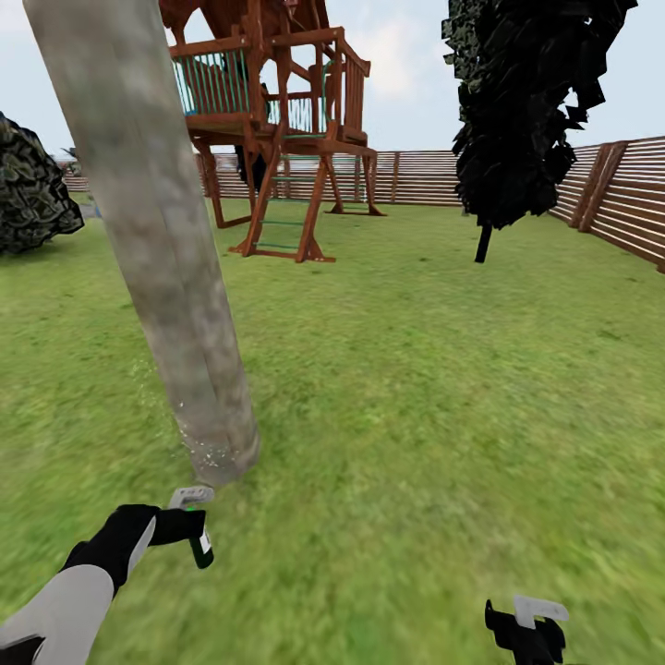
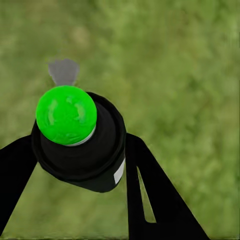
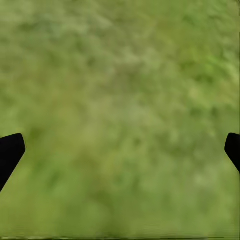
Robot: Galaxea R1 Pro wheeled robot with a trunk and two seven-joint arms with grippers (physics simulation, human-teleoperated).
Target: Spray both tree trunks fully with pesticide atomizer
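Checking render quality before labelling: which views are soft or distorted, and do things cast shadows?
Head view: tree trunk smeared, fence bowed, no cast shadows on lawn. Left wrist view: atomizer crisp, grass blurred. Right wrist view: blurred grass.

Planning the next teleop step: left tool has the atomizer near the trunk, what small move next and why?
Probably tilt the left tool up: its black atomizer with green cap sits by the base of the thick mottled grey tree trunk, where speckles show only low down.
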